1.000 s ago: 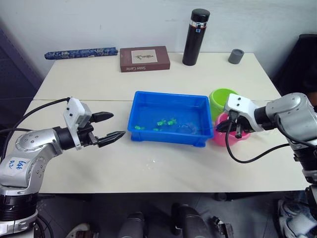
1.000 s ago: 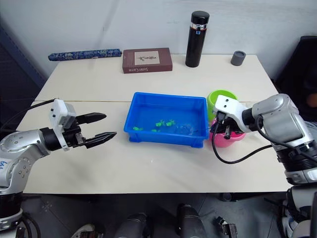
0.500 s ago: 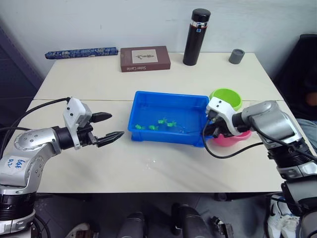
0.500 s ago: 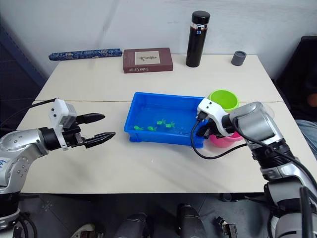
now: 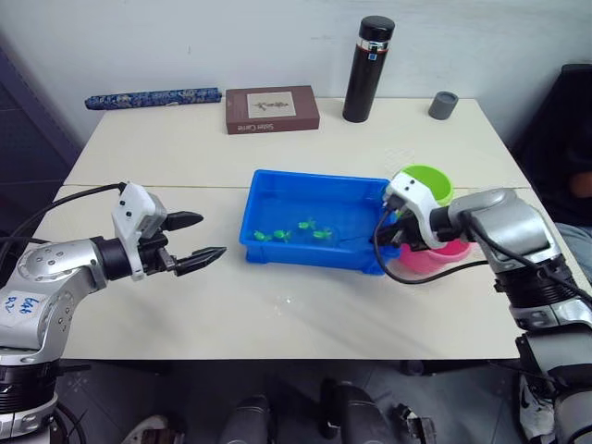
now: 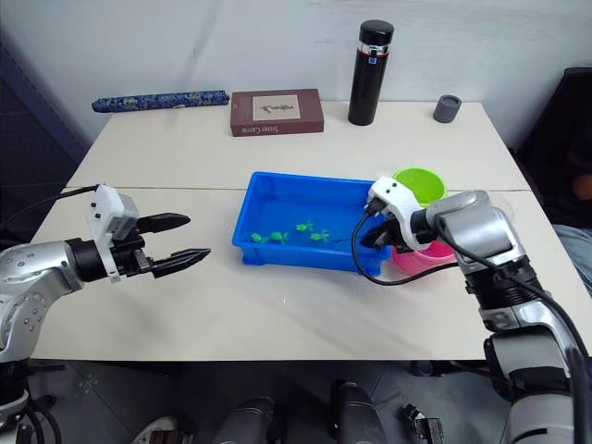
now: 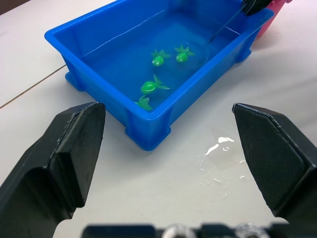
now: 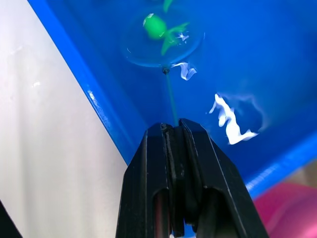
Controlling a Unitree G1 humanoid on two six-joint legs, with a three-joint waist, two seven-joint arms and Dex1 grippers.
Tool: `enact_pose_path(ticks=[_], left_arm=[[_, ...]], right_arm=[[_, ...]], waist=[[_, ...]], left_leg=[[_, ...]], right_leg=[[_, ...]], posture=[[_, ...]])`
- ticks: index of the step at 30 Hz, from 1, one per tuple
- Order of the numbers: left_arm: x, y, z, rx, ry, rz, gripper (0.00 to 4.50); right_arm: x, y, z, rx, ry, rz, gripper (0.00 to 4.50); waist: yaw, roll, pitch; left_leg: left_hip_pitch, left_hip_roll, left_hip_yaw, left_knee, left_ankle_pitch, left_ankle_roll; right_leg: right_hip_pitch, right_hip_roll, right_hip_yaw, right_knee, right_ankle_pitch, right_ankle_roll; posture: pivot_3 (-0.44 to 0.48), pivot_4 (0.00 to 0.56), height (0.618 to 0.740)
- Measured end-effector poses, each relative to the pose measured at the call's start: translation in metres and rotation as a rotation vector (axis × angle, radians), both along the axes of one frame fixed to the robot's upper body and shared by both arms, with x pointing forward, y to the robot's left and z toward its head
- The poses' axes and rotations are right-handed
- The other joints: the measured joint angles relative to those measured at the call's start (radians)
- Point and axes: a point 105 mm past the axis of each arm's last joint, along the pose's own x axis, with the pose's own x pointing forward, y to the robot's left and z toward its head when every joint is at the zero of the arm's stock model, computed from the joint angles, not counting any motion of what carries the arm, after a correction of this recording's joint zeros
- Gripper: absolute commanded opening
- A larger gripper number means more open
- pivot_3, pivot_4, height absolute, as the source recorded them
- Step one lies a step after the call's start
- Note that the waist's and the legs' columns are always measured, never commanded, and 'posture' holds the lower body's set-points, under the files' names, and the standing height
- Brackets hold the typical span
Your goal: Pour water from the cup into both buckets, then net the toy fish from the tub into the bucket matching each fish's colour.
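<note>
Taking the tub (image 5: 314, 222) as the landmark: nearest the robot, on the bare table to the tub's left, the left gripper (image 5: 199, 239) hovers with its two fingers spread wide and nothing between them. It points at the tub's left end but stays well clear — probably parked so it does not get in the way of the netting. A small spill of water (image 7: 218, 144) glistens on the table just in front of the tub's near wall.

At the tub's right near corner, the right gripper (image 8: 174, 130) is pinched tight on the thin handle of the net (image 8: 163, 37), holding it by the far end of the handle so the hoop reaches down over the rim into the water. The hoop lies in the water with a green fish (image 8: 157, 25) within its ring — whether the fish is truly caught I cannot tell.

Inside the tub, a few more green toy fish (image 7: 157, 58) float toward the left end; no pink ones are seen.

Just beyond the tub's right end stand the buckets, touching or nearly touching it: the pink bucket (image 5: 442, 254) nearer, partly behind the right arm, and the green bucket (image 5: 427, 178) behind it. Keeping them close makes for a short carry, and the green one looks the likely goal for this fish.
</note>
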Motion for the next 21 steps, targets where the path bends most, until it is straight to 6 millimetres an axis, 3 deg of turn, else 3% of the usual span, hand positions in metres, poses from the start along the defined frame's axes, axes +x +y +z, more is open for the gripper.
enact_pose_path(ticks=[17, 21], left_arm=[[0.012, -0.012, 0.01, -0.01, -0.028, -0.081, 4.43], [0.016, -0.018, 0.014, -0.019, -0.041, -0.129, 4.43]], right_arm=[[-0.014, -0.017, 0.029, 0.086, -0.058, -0.03, 0.0], [-0.017, -0.028, 0.045, 0.118, -0.109, -0.055, 0.0]], waist=[[0.001, 0.0, 0.0], [0.004, 0.0, 0.0]], left_leg=[[0.0, 0.0, 0.0, -0.001, 0.0, 0.0], [-0.001, 0.0, 0.0, -0.001, 0.0, 0.0]], right_leg=[[0.0, 0.0, 0.0, -0.001, 0.0, 0.0], [0.0, 0.0, 0.0, -0.001, 0.0, 0.0]], posture=[[0.0, 0.15, 0.74], [0.0, 0.15, 0.74]])
